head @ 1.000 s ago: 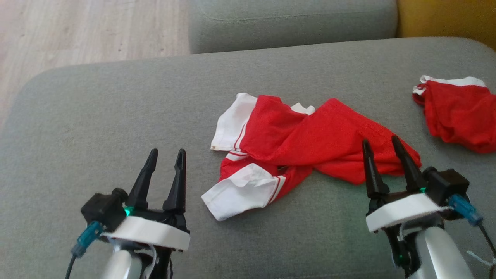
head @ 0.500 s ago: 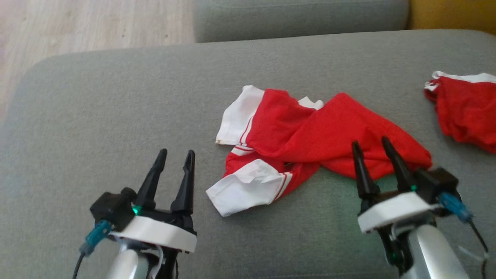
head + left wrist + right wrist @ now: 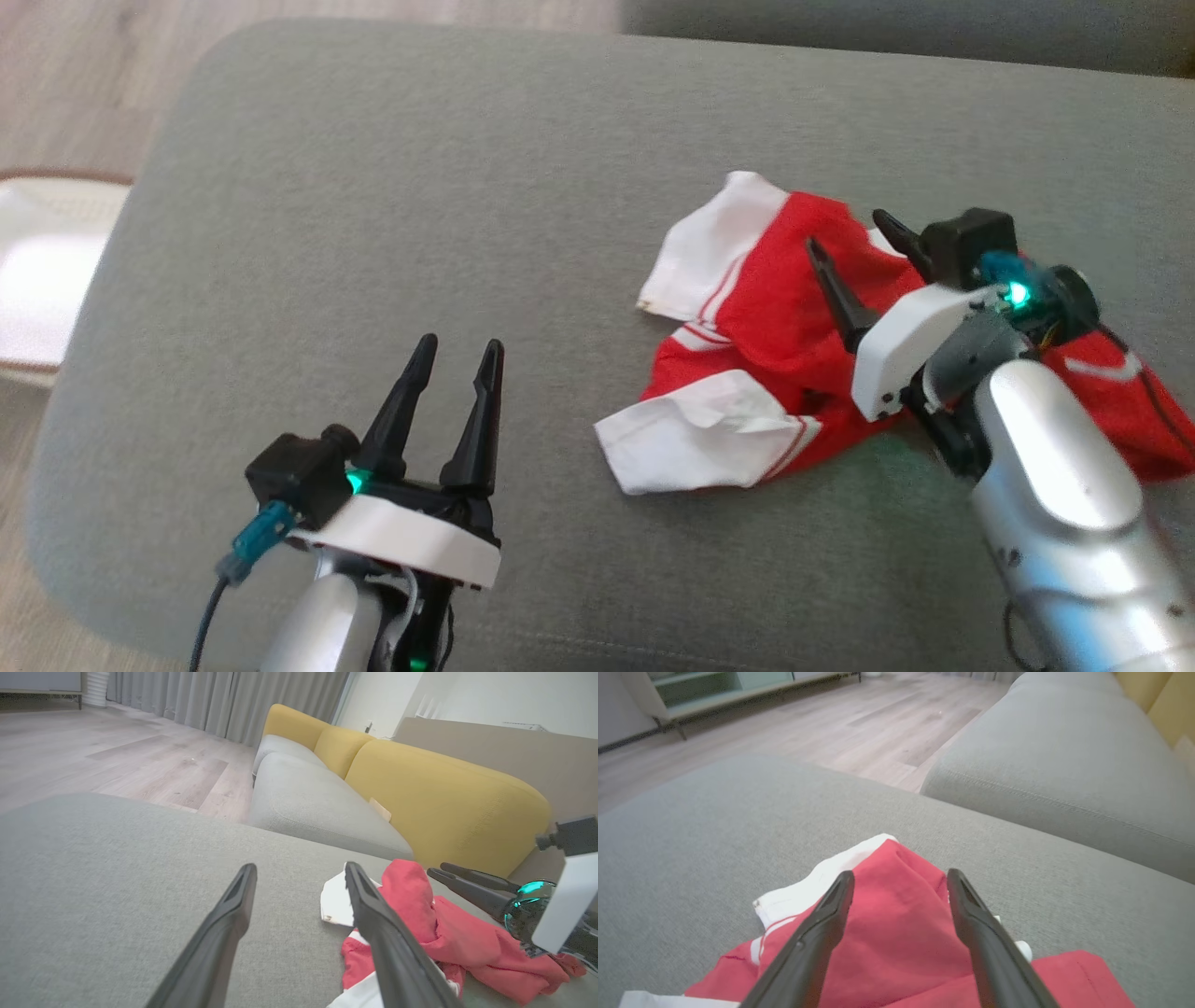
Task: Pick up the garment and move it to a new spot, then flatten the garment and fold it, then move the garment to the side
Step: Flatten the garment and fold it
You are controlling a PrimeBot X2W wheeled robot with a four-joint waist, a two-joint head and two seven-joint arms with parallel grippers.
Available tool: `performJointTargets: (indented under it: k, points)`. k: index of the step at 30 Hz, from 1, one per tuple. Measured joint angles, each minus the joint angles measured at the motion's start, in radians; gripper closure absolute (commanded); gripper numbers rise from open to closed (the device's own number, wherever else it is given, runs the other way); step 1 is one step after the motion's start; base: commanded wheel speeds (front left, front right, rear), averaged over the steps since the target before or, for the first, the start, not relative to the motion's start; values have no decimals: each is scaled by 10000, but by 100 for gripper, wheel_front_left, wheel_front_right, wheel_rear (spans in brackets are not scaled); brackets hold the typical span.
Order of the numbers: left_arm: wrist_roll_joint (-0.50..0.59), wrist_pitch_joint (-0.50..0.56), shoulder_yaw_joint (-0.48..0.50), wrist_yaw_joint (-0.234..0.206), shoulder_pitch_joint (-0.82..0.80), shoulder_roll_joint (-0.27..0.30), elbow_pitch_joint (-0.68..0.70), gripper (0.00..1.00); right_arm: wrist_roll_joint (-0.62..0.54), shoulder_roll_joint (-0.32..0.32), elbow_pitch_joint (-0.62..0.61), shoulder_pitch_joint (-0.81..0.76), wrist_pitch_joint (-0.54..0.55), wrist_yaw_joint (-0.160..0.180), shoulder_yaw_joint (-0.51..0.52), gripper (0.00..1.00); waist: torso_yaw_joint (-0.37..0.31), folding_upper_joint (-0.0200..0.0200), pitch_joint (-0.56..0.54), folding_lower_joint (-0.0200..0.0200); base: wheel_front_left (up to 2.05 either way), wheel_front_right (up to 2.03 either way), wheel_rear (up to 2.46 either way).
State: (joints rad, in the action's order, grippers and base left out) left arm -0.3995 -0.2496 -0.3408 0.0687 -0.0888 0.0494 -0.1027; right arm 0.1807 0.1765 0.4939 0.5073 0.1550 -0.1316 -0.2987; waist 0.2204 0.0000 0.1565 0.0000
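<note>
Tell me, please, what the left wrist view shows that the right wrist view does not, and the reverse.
Left wrist view's extras: the left gripper, open over the grey cushion, and a tan panel behind the yellow sofa back.
Right wrist view's extras: a low shelf unit across the wooden floor.
Shared: the red and white garment, the cushion, the floor, the second grey seat, and the right gripper, open over the garment.
</note>
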Motion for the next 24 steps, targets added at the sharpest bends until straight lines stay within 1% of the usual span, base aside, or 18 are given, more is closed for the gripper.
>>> performJointTargets:
  k: [1, 3, 5, 9, 10, 11, 17, 21, 24]
  points:
    - [0, 0, 0, 0, 0, 0, 0, 0, 0, 0, 0, 0, 0, 0, 0, 0, 0, 0, 0, 0, 0, 0, 0]
    - [-27, 0, -25, -12, -2, 0, -44, 0, 314, 274, 504, 369, 194, 0, -334, 0, 266, 0, 82, 0, 0, 0, 0]
    - [-82, 0, -50, -35, -3, 0, -54, 0, 765, 408, 918, 701, 305, 0, -566, 0, 502, 0, 149, 0, 0, 0, 0]
    - [-82, 0, -90, -75, -6, 0, -54, 0, 1085, 704, 1655, 1367, 424, 0, -1114, 0, 827, 0, 276, 0, 0, 0, 0]
    - [-84, 0, -117, -75, -8, 0, -54, 0, 1198, 780, 1829, 1500, 520, 0, -1273, 27, 881, 0, 301, 0, 0, 0, 0]
    - [-84, 0, -144, -77, -12, 0, -54, 0, 1331, 840, 1998, 1611, 631, 0, -1419, 100, 927, 0, 324, 0, 0, 0, 0]
    - [-173, 0, -215, -113, -102, 0, -42, 0, 1770, 1294, 2556, 2267, 635, 0, -1747, 100, 1040, 0, 475, 0, 0, 0, 0]
    - [-174, 0, -290, -161, -246, -2, -19, 0, 1818, 1756, 2892, 3179, 416, 0, -1739, 100, 1069, 0, 582, 0, 0, 0, 0]
    - [-293, 0, -336, -165, -254, -2, -6, 0, 1864, 1902, 3149, 3937, 142, 0, -1672, 100, 1097, 0, 668, 0, 0, 0, 0]
